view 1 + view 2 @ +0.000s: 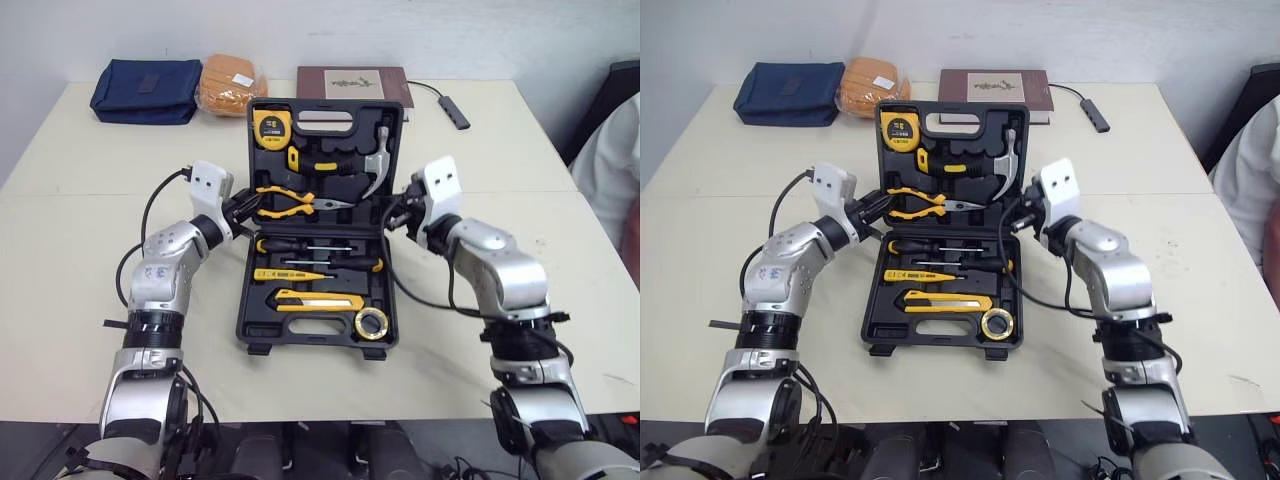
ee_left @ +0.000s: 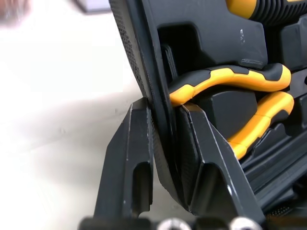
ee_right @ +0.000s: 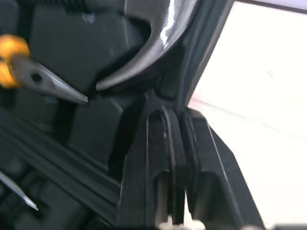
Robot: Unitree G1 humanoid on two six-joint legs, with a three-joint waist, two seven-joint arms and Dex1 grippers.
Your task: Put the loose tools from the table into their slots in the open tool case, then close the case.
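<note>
Soft, even light is falling from overhead and is leaving the table bright and pale from edge to edge. The tool case is casting just a thin shadow along its near side (soft-edged, sitting close under the rim). Its black interior is swallowing detail. In the right wrist view a white glare is streaking down the hammer, and the tabletop beyond is blowing out to near-white. The left wrist view is washing out likewise.
</note>
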